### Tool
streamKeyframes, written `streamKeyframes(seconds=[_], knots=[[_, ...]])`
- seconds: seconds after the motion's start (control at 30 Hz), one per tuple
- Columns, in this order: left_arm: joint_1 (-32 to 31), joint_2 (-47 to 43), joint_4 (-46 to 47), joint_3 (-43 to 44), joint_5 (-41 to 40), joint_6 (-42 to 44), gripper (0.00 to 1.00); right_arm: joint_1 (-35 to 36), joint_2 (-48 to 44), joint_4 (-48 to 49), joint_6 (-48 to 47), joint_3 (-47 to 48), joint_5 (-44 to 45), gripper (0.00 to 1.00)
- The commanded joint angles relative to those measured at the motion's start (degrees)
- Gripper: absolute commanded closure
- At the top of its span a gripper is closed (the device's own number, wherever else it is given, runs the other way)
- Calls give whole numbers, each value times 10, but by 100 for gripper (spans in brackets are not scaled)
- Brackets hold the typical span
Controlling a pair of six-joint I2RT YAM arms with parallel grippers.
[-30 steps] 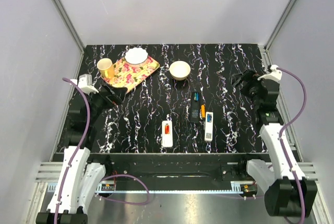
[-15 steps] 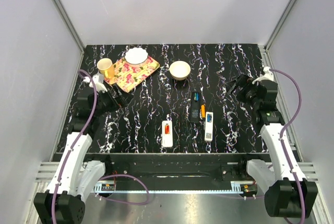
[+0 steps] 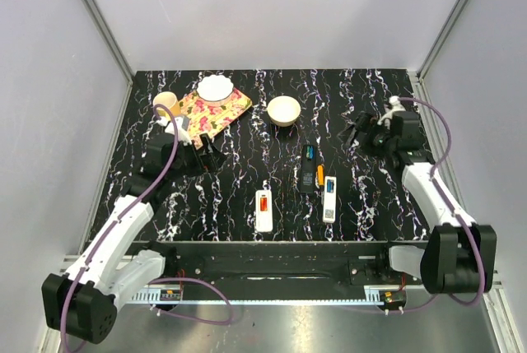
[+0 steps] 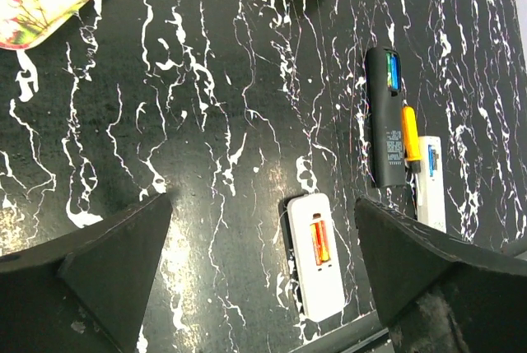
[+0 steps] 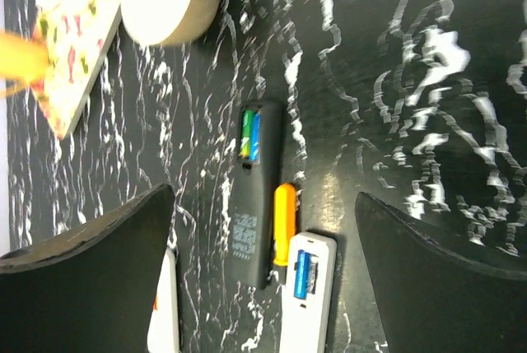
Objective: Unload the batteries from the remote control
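Left gripper [image 4: 262, 201] and right gripper [image 5: 263, 194] hang spread, empty. Batteries [image 4: 317, 242] look light, slick; I'd pinch one across its middle

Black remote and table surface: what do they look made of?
The black remote is probably matte plastic: it has an even, dull shell with small printed text. The table looks like black marble-pattern laminate or stone, with white veins and a faint sheen. I cannot tell which.
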Motion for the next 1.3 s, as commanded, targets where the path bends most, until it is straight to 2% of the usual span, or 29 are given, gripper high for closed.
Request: streamKeyframes(seconds=[0.0,0.03,0.07,0.1,0.17,0.27,0.53,0.77,0.8,1.23,1.27], knots=[[-25,14,21,30,-47,7,1,83,71,-46,-67,91,-19,0],[-34,17,21,30,-48,7,1,106,86,-95,-90,113,24,1],[-37,18,18,32,-47,9,1,154,112,-112,-97,147,45,2],[-41,20,16,33,-49,9,1,170,125,-131,-101,161,60,4],[-48,21,11,34,-53,11,1,210,160,-173,-104,194,103,16],[-58,17,8,28,-57,12,1,250,198,-200,-104,212,157,26],[-65,13,2,10,-64,12,1,280,239,-232,-97,214,264,37],[-72,31,3,1,-66,10,1,280,247,-229,-97,194,267,44],[-74,32,2,0,-66,10,1,278,252,-225,-97,191,258,50],[-83,42,2,-11,-76,9,1,279,327,-205,-89,185,240,52],[-84,42,2,-11,-76,10,1,280,332,-203,-88,185,240,55]])
